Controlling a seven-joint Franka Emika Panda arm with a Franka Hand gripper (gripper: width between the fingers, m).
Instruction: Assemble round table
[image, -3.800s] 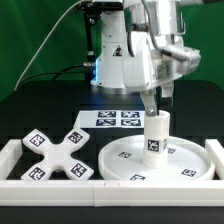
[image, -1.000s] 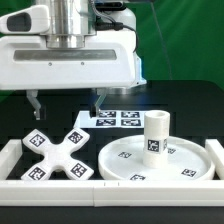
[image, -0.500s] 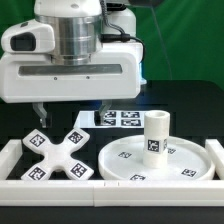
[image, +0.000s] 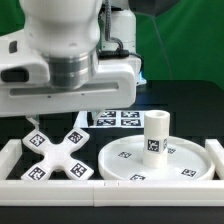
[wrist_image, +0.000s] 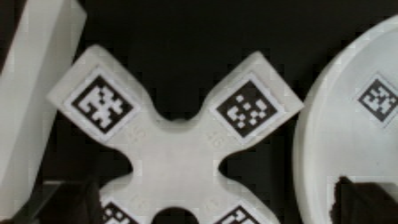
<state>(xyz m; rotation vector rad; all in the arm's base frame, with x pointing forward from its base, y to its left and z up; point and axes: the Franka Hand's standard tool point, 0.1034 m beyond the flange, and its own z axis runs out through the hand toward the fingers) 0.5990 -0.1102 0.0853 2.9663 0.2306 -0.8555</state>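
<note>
White plastic parts lie on the black counter (image: 190, 105). At the exterior view's right is the large round disc (image: 200, 160), flat, with black-and-white square tags on its face. Just beside it the cross base (image: 58, 155) lies flat, a tag on each arm. The short leg (image: 155, 133) stands upright on the disc, two tags on its side. The hand (wrist_image: 199, 200) hangs over the cross base, fingers spread wide, holding nothing.

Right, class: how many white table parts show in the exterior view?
3: the X-shaped cross base at the exterior view's left, the round disc at its right, the leg standing upright on that disc. The arm could hide others.
</note>
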